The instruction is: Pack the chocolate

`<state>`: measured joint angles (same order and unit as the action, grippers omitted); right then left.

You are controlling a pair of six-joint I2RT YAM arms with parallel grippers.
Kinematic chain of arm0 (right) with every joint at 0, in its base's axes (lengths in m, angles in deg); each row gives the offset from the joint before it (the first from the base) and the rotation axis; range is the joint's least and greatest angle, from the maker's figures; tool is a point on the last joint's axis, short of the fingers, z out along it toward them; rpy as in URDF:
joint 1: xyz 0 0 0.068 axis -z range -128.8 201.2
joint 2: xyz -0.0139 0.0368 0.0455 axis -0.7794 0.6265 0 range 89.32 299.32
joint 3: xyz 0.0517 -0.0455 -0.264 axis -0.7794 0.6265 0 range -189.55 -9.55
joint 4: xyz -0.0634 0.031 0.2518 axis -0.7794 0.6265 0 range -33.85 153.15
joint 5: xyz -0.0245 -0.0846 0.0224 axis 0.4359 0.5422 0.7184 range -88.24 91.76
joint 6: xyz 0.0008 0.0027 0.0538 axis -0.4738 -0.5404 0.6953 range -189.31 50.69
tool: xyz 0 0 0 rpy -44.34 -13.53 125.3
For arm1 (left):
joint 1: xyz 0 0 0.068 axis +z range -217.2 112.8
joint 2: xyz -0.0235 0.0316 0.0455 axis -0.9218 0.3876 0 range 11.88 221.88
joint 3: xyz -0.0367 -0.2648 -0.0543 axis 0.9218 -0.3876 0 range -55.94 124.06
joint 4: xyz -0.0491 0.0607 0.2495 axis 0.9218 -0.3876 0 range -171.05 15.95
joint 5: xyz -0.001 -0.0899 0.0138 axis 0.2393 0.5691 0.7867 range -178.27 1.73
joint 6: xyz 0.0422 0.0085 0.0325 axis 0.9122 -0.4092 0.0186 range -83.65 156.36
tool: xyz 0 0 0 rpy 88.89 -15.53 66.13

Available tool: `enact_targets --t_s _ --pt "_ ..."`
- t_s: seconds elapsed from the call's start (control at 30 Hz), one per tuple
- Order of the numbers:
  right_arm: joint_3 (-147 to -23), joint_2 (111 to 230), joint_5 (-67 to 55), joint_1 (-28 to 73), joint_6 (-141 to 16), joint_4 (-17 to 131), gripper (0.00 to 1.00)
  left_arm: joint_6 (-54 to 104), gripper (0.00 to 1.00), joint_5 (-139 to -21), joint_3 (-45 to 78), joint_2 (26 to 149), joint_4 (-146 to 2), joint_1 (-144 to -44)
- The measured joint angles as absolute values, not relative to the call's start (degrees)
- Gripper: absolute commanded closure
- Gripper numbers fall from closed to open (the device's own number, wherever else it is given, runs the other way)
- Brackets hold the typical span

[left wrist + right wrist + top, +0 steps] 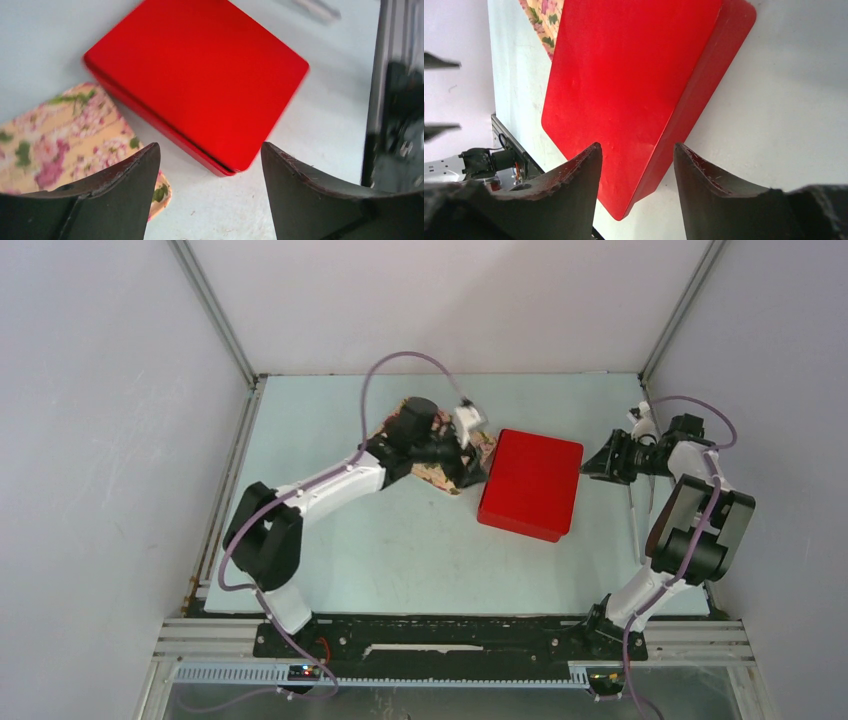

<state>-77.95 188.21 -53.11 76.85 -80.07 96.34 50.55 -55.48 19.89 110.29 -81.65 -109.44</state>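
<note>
Red box [530,483]: it is lying flat with its lid shut, near the middle of the table [400,550] and somewhat toward the right edge. It is turned a little askew to the far edge.

Why it is lying there: it is sitting between the two arms where either gripper is able to reach it. I judge it to be the container for the packing.

Flowered tray [65,130]: it is resting just beside the box's left side, toward the far edge. The left arm is covering most of it in the top view.

Chocolate: no piece is showing in any view. It may be sitting inside the shut box or hiding under the left arm on the tray, but I cannot tell which.

Left gripper [210,150]: it is hovering over the tray's edge next to the box with its fingers spread wide. It is holding nothing and touching nothing that I can make out.

Right gripper [636,150]: it is hanging near the right edge of the table and pointing at the box's right side. Its fingers are spread apart, empty and clear of the lid.

Why the arms are standing so: both are facing the box from opposite sides. It looks as if the lid is being approached, though the step itself is only my reading.
</note>
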Motion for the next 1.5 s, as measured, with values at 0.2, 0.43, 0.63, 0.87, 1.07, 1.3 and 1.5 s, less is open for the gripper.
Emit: enact_targets --t_s 0.2,0.43,0.63,0.87,1.07,1.3,1.5 --pt "-77.95 190.46 -51.63 75.35 -80.46 97.08 0.48 22.88 0.24 -57.23 17.57 113.79 -66.02 -102.03" --pt "-77.95 192.45 -51.08 74.65 -80.99 97.54 0.58 3.93 0.27 -56.11 19.43 124.65 -57.45 -101.17" --pt "-77.95 194.75 -51.04 74.41 -81.58 97.58 0.63 -5.51 0.28 -54.34 19.52 130.68 -53.56 -101.13" --pt "-78.00 197.39 -53.22 74.30 -81.62 97.54 0.71 -12.62 0.28 -51.80 19.52 133.13 -48.82 -101.13" --pt "-78.35 199.58 -56.98 74.45 -81.78 97.65 0.77 -16.70 0.29 -49.93 19.60 134.81 -45.52 -101.26" --pt "-78.41 200.06 -58.78 74.80 -83.20 97.89 0.80 -17.82 0.29 -49.51 19.60 135.64 -44.95 -101.22" --pt "-78.41 200.04 -59.15 74.80 -84.57 98.08 0.80 -18.74 0.29 -48.90 19.60 135.64 -44.54 -101.06"
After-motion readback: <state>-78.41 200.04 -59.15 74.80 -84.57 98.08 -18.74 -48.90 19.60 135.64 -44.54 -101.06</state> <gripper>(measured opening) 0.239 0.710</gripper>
